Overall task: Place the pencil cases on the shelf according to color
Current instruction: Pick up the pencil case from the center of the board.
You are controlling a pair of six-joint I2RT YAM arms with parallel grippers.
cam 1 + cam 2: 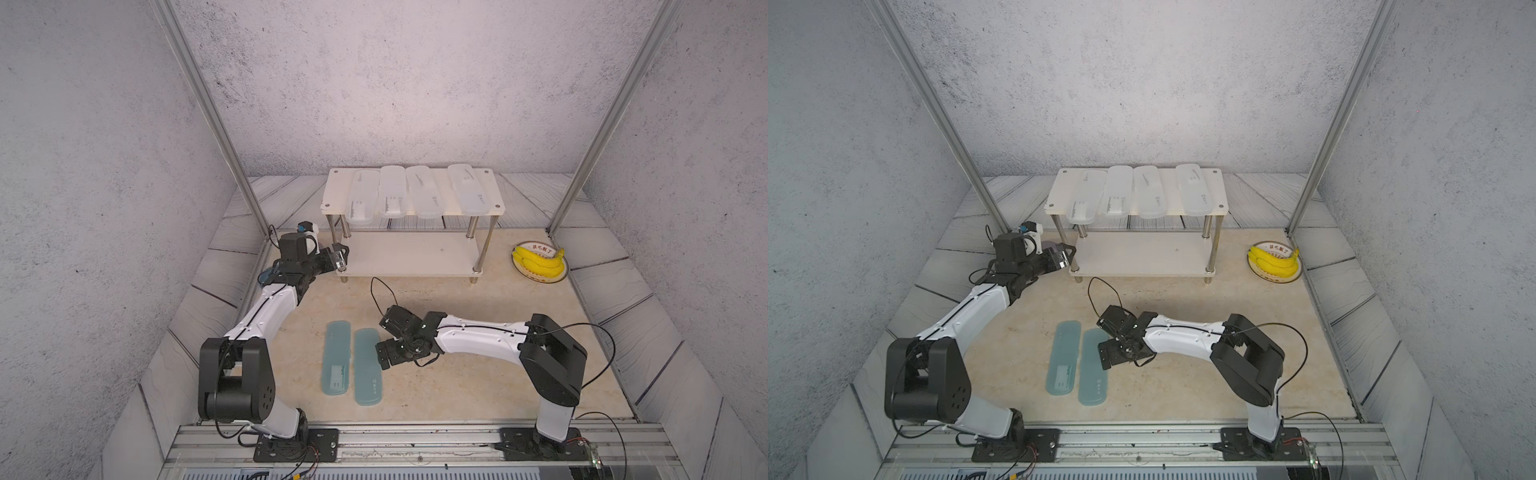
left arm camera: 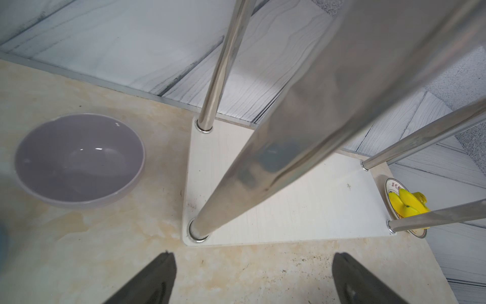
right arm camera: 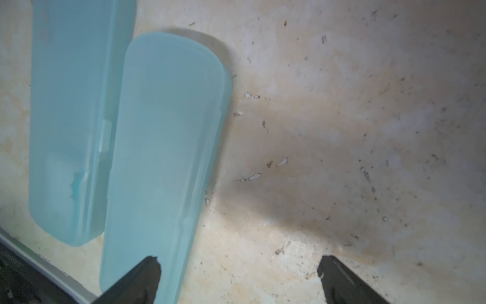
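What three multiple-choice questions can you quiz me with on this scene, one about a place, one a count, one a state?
1. Where do the teal cases lie relative to the shelf?
A) on top of it
B) on its lower board
C) on the table in front of it

2. How many frosted white cases lie on top of the shelf?
A) two
B) four
C) six

3. What is the right claw's state?
A) open, holding nothing
B) shut on a teal case
C) shut on a white case

Answers: C, both lie flat on the table; B, four sit side by side there; A, its fingers stand wide apart, gripping nothing.
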